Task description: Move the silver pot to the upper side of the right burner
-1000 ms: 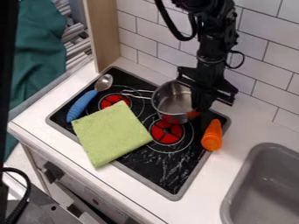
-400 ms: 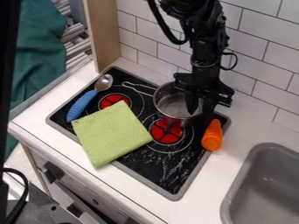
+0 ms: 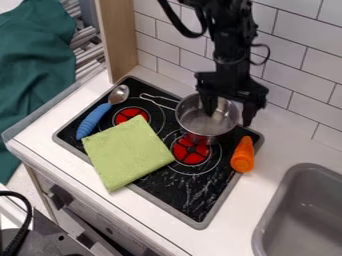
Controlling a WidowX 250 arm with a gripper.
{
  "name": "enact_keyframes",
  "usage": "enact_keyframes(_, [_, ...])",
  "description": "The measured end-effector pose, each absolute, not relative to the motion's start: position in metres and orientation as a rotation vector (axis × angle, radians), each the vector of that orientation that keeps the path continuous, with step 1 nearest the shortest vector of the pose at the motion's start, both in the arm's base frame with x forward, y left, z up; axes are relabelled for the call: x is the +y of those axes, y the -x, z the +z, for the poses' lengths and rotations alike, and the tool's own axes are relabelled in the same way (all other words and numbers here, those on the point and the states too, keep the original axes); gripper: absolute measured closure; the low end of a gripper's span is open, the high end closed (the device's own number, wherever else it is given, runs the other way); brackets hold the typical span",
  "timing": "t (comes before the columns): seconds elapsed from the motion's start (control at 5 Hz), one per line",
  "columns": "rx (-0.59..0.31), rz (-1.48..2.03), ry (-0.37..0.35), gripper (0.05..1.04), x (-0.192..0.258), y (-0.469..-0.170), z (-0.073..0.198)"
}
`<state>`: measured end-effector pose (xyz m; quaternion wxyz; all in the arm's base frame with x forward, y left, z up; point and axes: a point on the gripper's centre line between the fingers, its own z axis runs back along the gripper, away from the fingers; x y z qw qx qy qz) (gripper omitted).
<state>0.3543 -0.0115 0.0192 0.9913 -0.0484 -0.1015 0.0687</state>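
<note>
A silver pot [image 3: 200,122] stands upright on the black cooktop [image 3: 177,192], near its upper-right edge, over the upper side of the right burner [image 3: 191,153], its wire handle [image 3: 155,97] pointing to the upper left. The black pincer [image 3: 230,120] hangs over the pot's right side, open wide: one finger is inside the pot, the other outside, with the rim between; whether either touches it, I cannot tell. An orange carrot-shaped toy [image 3: 242,156] lies across the cooktop's right edge, near the right corner. Left of the pot is the left burner [image 3: 131,115], partly covered by a folded green cloth [image 3: 127,154] that reaches the lower-left edge. Beyond, a blue-handled spoon [image 3: 95,119] lies along the upper-left edge.
</note>
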Motion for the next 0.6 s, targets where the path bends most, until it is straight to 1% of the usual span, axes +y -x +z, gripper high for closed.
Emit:
enact_keyframes(0.2, [-0.235, 0.195, 0.076, 0.072, -0.014, -0.342, 0.044])
enact_keyframes(0.4, [-0.234, 0.205, 0.066, 0.073, -0.013, -0.331, 0.058])
enact_keyframes(0.6, [-0.214, 0.211, 0.066, 0.073, -0.013, -0.326, 0.057])
